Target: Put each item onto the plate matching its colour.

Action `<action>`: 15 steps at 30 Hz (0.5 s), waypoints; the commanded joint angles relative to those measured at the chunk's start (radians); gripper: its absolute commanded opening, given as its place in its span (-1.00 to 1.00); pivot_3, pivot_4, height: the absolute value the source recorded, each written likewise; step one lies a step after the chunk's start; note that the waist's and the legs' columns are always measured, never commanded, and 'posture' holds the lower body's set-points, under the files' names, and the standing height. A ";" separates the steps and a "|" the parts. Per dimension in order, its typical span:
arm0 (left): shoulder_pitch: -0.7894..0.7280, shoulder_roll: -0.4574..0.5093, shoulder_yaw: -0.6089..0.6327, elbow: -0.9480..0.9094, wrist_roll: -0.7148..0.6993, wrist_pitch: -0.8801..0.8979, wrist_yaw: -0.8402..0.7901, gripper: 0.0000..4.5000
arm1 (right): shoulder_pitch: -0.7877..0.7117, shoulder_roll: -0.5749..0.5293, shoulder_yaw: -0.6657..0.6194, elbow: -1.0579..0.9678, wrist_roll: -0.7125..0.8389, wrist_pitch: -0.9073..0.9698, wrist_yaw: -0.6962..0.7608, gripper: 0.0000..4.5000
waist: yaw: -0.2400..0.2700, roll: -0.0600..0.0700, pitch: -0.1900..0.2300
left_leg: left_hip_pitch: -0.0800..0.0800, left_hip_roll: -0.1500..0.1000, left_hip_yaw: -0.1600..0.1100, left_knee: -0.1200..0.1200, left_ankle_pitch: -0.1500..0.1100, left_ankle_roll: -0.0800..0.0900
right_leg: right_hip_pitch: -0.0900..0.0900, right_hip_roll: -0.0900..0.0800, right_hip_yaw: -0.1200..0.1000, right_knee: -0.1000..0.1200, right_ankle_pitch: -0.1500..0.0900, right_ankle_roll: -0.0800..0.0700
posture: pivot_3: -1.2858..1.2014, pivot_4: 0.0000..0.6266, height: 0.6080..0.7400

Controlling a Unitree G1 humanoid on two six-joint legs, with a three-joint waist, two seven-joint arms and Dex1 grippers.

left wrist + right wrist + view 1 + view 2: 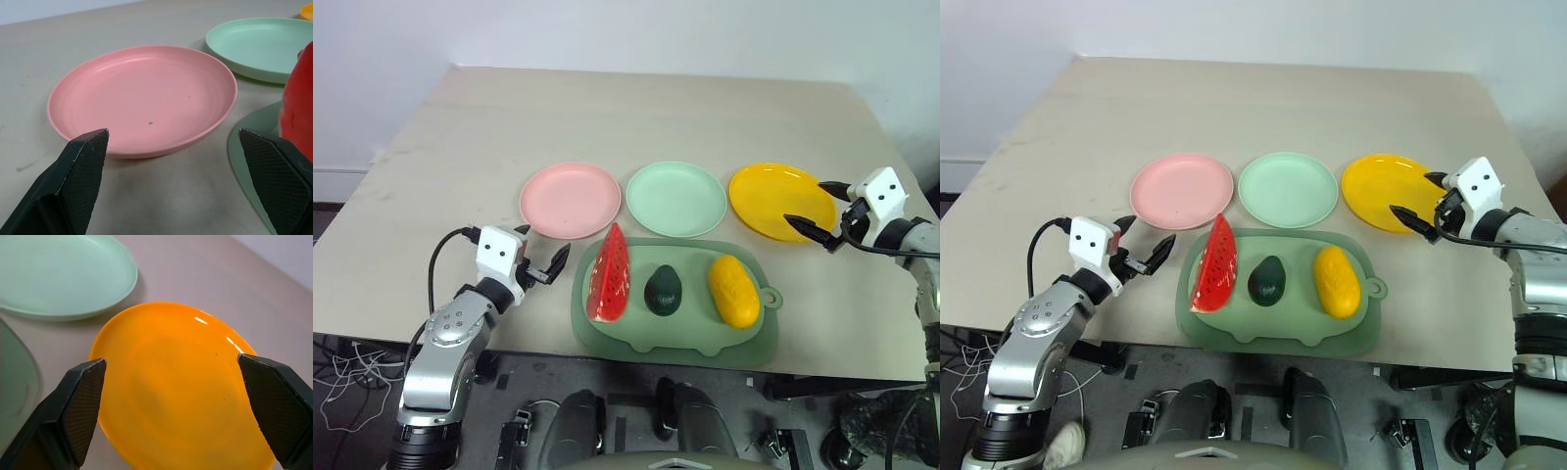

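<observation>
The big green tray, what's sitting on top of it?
On the green tray sit three toy foods in a row: a watermelon wedge, a dark avocado and a yellow mango. The tray's surface right under each of them is covered.

No readable text, label, brand, number or sign on anything here

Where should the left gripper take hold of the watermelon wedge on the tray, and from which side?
Probably across its flat red faces, near the middle of the watermelon wedge. It rests rind down on the green tray, red ridge up, so the faces give two broad opposed surfaces. Come from the tray's left side with the left gripper, already open and nearest; the avocado crowds the other side.
</observation>
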 commanded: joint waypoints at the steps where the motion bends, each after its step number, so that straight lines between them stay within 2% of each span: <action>1: -0.016 0.012 0.004 -0.009 -0.009 -0.026 -0.023 0.98 | 0.049 -0.042 -0.076 -0.110 0.038 0.051 -0.003 1.00 | 0.000 0.000 0.000 | 0.000 0.000 0.000 0.000 0.000 0.000 | 0.000 0.000 0.000 0.000 0.000 0.000 | 0.03 -0.52 1.00; 8: -0.036 0.030 0.016 0.057 -0.017 -0.032 -0.073 0.98 | 0.255 -0.037 -0.187 -0.397 0.095 0.165 -0.042 1.00 | -0.003 0.001 0.000 | 0.000 0.000 0.000 0.000 0.000 0.000 | 0.000 0.000 0.000 0.000 0.000 0.000 | 0.03 -0.52 1.00; 15: -0.005 0.081 0.035 0.126 -0.023 -0.078 -0.151 0.98 | 0.394 -0.025 -0.303 -0.775 0.259 0.496 -0.143 1.00 | -0.001 0.001 0.000 | 0.000 0.001 -0.001 0.000 0.000 0.000 | -0.001 0.000 0.000 0.000 0.000 0.000 | 0.03 -0.52 1.00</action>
